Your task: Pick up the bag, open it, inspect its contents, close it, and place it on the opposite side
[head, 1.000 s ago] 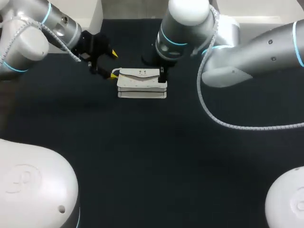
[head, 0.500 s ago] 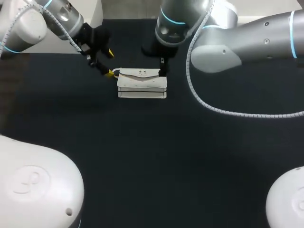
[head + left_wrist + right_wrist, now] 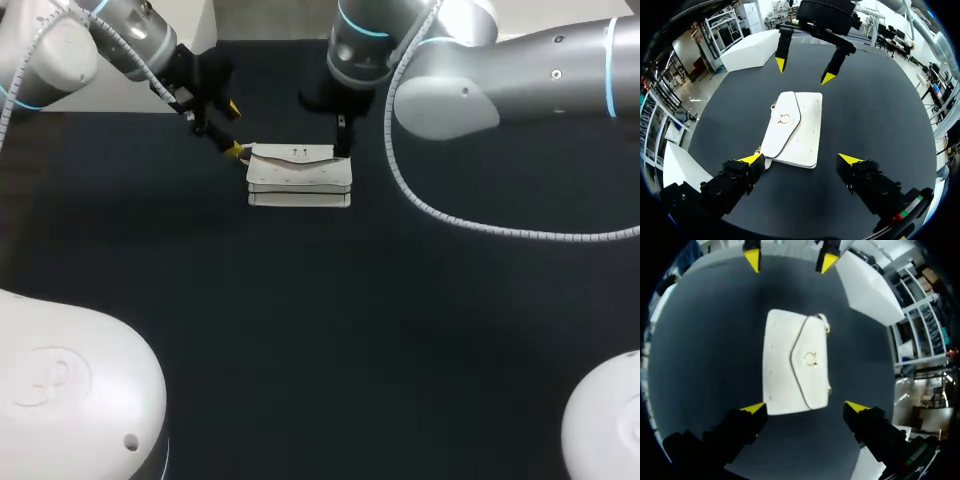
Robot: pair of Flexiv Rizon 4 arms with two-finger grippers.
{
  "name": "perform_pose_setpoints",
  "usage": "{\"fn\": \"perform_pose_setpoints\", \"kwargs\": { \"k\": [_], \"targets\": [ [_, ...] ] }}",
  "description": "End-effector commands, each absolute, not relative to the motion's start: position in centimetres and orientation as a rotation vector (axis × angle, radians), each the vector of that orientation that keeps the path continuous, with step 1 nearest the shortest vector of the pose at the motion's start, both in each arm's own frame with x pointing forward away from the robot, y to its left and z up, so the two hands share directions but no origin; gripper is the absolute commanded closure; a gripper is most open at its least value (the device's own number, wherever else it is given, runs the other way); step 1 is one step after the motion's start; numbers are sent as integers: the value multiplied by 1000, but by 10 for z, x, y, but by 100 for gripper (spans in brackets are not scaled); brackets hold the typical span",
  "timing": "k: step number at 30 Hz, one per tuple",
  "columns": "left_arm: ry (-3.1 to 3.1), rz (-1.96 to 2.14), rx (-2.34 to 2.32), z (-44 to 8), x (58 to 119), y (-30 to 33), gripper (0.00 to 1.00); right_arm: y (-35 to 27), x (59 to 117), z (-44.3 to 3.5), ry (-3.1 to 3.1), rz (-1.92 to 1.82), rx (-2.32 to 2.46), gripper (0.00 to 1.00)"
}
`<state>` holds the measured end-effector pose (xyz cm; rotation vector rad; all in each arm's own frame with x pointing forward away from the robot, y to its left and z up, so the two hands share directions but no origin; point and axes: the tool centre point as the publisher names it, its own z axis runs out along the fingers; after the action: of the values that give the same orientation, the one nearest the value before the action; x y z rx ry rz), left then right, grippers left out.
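A white clutch bag [image 3: 299, 175] with a gold clasp lies flat, flap closed, on the dark counter [image 3: 400, 320]. The left fingers [image 3: 751, 159] are spread wide at one end. The right fingers [image 3: 754, 408] are spread wide at the other.

One white bag [image 3: 299, 176] lies on the one dark tabletop [image 3: 330, 330]. There are two arms, one left arm [image 3: 90, 40] and one right arm [image 3: 520, 70]. Each carries one gripper: the left gripper [image 3: 801, 159] at one end of the bag, the right gripper [image 3: 805, 407] at the other. They show four yellow fingertips [image 3: 752, 159] in all. The bag's flap bears one gold clasp [image 3: 811, 358], and there is possibly one small loop [image 3: 822, 318] at the bag's end.
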<state>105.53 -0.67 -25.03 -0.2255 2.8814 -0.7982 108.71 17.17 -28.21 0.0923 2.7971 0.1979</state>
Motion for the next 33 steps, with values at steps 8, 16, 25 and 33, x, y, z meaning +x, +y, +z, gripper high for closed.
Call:
{"fn": "perform_pose_setpoints", "kwargs": {
  "k": [8,16,25,33],
  "targets": [
    [2763,-793,-1353,-231,1056,-1,0,144,1127,-259,3005,573,1261,0],
    [2538,-1053,-1983,-235,1051,4,0,133,1112,-268,2619,869,1925,0],
    [2492,-1148,-2168,-243,1054,3,0,134,1106,-297,2495,989,2239,0],
    [2492,-1148,-2168,-243,1054,3,0,134,1106,-297,2495,989,2239,0]
  ]
}}
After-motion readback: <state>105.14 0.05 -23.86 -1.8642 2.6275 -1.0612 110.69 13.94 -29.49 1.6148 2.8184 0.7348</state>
